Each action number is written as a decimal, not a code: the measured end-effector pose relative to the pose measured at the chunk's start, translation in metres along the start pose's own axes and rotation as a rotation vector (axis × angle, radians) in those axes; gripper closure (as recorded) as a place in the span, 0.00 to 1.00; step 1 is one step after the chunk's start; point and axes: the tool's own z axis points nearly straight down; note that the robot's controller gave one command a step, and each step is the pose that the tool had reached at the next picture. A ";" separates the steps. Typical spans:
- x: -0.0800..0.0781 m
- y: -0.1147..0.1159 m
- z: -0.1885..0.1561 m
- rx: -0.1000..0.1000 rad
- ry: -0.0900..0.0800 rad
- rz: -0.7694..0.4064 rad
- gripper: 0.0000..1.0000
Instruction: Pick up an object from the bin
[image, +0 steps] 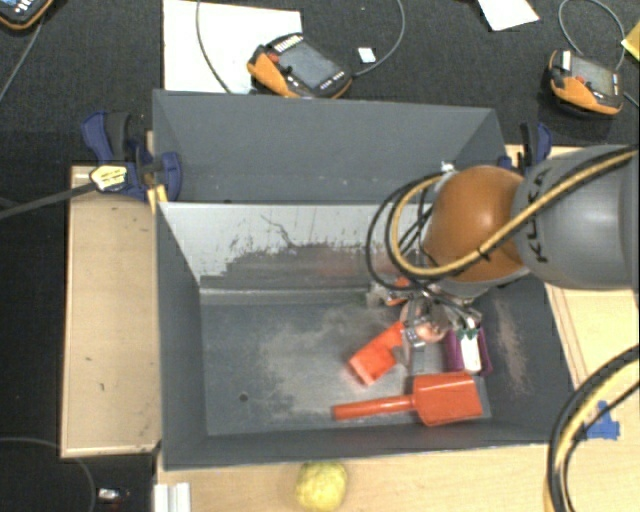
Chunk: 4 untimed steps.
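My gripper (420, 335) is low inside the grey metal bin (250, 330), just behind the red plastic scoop (445, 398). The scoop has a boxy head and a long straight handle, and it lies flat on the floor by the bin's front wall. From this angle I cannot tell whether my gripper is wide or narrow, or whether it has anything in it; my own wrist hides the tip.

A small orange-red rectangular block (374, 360) lies tilted just behind the scoop's handle, to the left of the scoop's head. Its upper end reaches up to my gripper, but I cannot say whether the two touch. A small purple object (468, 354) sits right behind the scoop's head, on the other side of my gripper from the block, with something pale beside it that is too small to make out.

Above the scoop, my rounded orange wrist cover (480, 220) and its looped black and yellow cables (395, 250) hang over the back right part of the bin. Left of the scoop's handle, the bin floor is bare, scuffed metal.
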 end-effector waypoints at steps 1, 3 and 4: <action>-0.008 0.022 -0.001 0.009 -0.013 -0.339 1.00; -0.008 0.022 -0.013 0.008 -0.015 -0.334 1.00; -0.008 0.022 -0.027 0.008 -0.017 -0.331 1.00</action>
